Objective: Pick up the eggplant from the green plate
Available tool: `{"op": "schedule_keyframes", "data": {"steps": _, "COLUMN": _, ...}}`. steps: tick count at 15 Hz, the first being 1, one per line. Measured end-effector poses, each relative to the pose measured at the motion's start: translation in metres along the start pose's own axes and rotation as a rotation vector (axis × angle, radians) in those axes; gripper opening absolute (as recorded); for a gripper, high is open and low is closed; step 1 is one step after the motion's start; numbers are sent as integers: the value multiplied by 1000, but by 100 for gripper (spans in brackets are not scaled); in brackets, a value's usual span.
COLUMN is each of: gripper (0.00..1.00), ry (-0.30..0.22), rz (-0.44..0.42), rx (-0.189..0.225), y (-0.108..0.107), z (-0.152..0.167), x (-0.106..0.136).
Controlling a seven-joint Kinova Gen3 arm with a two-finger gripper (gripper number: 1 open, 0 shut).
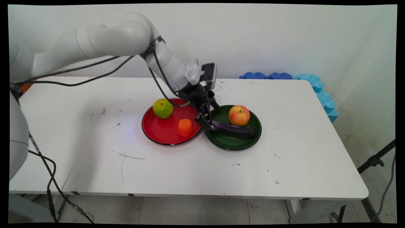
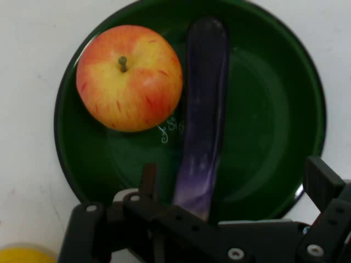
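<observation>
The eggplant (image 1: 234,130) lies left-right across the green plate (image 1: 234,144), near of the apple (image 1: 239,115). The gripper (image 1: 207,123) straddles its left end, fingers wide.

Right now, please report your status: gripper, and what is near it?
Gripper open, at near end of eggplant. Eggplant lies in green plate, beside red apple. Red plate adjacent.
</observation>
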Motion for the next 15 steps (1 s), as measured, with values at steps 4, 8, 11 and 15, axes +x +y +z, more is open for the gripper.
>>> {"op": "schedule_keyframes", "data": {"steps": 4, "gripper": 100, "ry": -15, "rz": 15, "rx": 9, "y": -7, "z": 27, "x": -3}}
{"op": "schedule_keyframes", "data": {"steps": 8, "gripper": 100, "ry": -29, "rz": 8, "rx": 20, "y": -12, "z": 44, "x": -5}}
{"op": "schedule_keyframes", "data": {"steps": 11, "gripper": 100, "ry": -35, "rz": 0, "rx": 24, "y": -14, "z": 52, "x": -6}}
{"op": "schedule_keyframes", "data": {"steps": 15, "gripper": 0, "ry": -42, "rz": -6, "rx": 31, "y": -14, "z": 60, "x": -8}}
